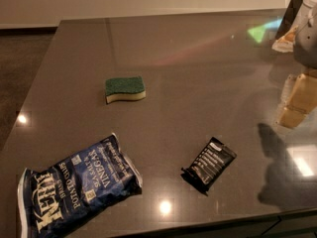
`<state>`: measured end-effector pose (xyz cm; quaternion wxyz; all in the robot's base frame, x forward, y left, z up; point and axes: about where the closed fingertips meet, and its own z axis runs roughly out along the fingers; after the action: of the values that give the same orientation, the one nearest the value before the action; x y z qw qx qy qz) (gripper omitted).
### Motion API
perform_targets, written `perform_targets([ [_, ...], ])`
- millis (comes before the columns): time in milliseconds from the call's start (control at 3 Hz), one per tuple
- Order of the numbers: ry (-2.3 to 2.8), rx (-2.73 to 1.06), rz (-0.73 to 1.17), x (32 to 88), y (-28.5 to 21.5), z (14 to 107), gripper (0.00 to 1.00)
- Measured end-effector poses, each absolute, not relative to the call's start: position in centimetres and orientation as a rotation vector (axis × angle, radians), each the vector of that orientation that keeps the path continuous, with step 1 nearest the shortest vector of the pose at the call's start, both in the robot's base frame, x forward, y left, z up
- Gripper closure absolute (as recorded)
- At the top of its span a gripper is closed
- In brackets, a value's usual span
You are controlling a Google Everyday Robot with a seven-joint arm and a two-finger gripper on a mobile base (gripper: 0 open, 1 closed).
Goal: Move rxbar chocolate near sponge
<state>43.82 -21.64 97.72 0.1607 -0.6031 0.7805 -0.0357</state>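
Kettle potato chip bag [79, 192] lay farthest from the gripper [303, 31], which hung partly out of view over the table's [198, 58] far corner; couldn't tell if it was open or closed. Rxbar chocolate [209, 165] lay closer to the gripper than the sponge [125, 89] did. I'd grab it top-down across the short side.

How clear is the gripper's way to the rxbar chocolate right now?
Probably clear. The gripper hangs at the picture's upper right, and nothing lies between it and the rxbar chocolate. The sponge and chip bag sit leftward.
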Motion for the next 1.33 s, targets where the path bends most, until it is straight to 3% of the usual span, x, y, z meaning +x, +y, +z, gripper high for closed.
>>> perform_targets([
  [667,2.146,-1.826,-0.046,43.6,-20.4,96.7,0.0],
  [1333,1.781,-2.141,0.223,42.3,-15.9,91.0,0.0],
])
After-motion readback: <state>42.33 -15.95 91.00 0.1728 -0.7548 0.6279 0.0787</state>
